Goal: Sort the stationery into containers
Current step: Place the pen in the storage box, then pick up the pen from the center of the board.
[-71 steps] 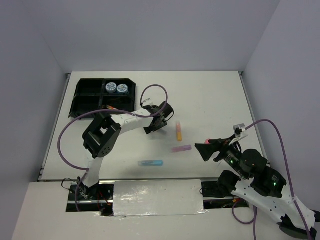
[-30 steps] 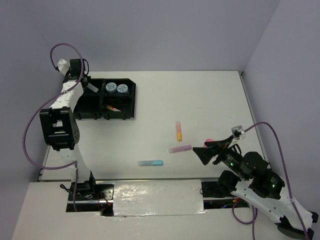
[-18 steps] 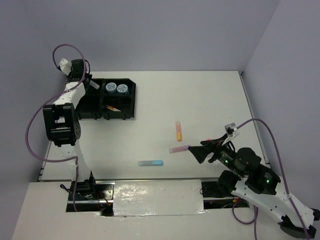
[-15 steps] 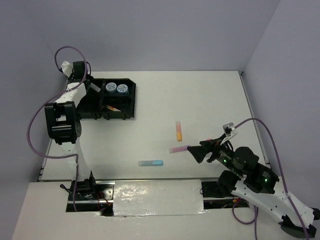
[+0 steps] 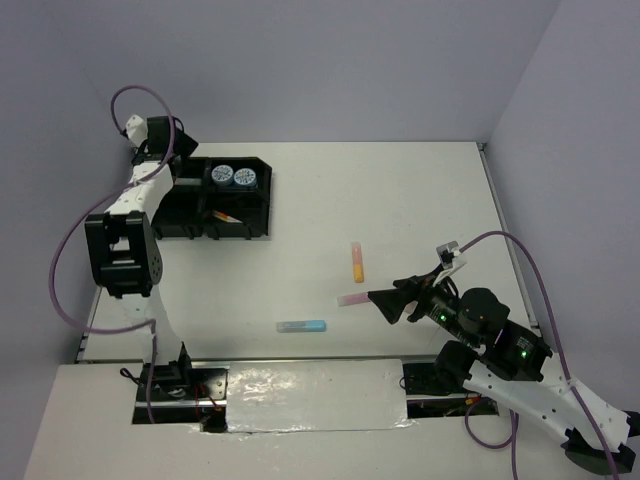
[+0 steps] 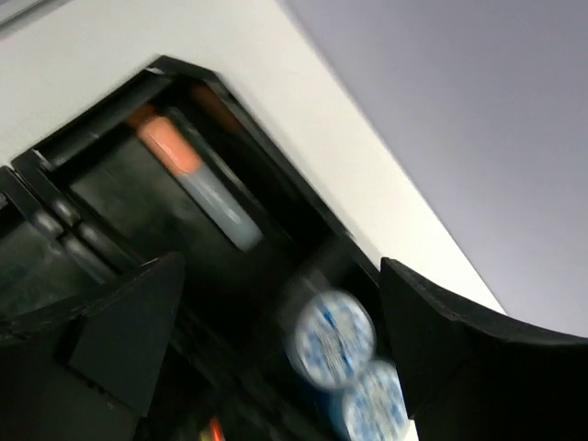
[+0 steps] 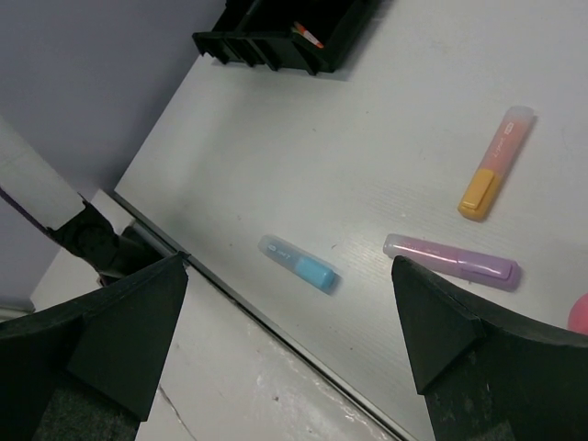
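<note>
The black tray (image 5: 160,216) stands at the back left. Two blue-white tape rolls (image 5: 233,176) sit in its back right compartment, blurred in the left wrist view (image 6: 331,336). A pale tube with an orange-pink cap (image 6: 195,183) lies in the back left compartment. My left gripper (image 5: 172,165) hangs open above that corner (image 6: 280,266), holding nothing. Orange (image 5: 357,262), purple (image 5: 352,298) and blue (image 5: 301,326) highlighters lie on the table. My right gripper (image 5: 381,305) is open just right of the purple one. In its wrist view the right gripper (image 7: 289,276) frames the blue highlighter (image 7: 299,262).
Thin pens (image 5: 225,215) lie in the tray's front right compartment. A pink object (image 7: 581,314) shows at the right edge of the right wrist view, beside the purple highlighter (image 7: 452,258). The table's front edge (image 7: 276,322) runs close below the blue highlighter.
My left gripper has opened over the tray and let go of the capped tube, which now lies in the back left compartment. My right gripper has moved left toward the purple highlighter.
</note>
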Action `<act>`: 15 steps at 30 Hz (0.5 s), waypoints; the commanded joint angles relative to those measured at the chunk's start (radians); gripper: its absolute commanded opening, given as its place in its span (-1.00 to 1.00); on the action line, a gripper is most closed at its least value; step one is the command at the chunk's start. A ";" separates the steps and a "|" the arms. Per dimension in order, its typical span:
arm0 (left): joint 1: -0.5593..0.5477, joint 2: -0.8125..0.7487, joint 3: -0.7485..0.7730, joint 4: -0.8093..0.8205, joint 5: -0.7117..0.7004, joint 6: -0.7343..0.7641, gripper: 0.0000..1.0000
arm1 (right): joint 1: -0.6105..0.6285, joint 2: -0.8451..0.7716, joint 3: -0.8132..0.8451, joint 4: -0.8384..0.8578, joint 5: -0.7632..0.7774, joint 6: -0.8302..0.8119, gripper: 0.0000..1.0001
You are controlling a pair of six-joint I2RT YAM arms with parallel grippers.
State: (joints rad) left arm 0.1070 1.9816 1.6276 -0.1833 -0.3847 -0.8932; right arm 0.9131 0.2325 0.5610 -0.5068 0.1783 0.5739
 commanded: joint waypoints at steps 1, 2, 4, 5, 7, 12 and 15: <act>-0.154 -0.251 -0.035 0.054 0.065 0.141 0.99 | 0.003 0.010 0.034 0.051 -0.002 -0.022 1.00; -0.193 -0.279 -0.072 0.056 0.072 0.172 0.99 | 0.003 0.005 0.039 0.047 0.001 -0.020 0.99; -0.304 -0.337 -0.093 0.007 0.113 0.210 0.99 | 0.000 -0.021 0.053 0.033 0.007 -0.006 0.99; -0.349 -0.346 -0.098 -0.020 0.122 0.214 0.99 | 0.003 -0.033 0.060 0.025 0.010 0.001 0.99; -0.503 -0.351 -0.115 -0.065 0.107 0.231 0.99 | 0.003 -0.077 0.082 0.002 0.016 0.021 0.99; -0.775 -0.301 -0.184 -0.036 0.099 0.228 0.99 | 0.000 -0.130 0.190 -0.134 0.182 0.046 0.99; -0.883 -0.206 -0.175 -0.012 0.101 0.220 0.99 | 0.001 -0.124 0.285 -0.218 0.281 0.031 0.99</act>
State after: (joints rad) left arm -0.7353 1.6966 1.4624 -0.1856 -0.2855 -0.6861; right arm 0.9127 0.1131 0.7452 -0.6338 0.3183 0.6060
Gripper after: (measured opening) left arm 0.993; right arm 0.996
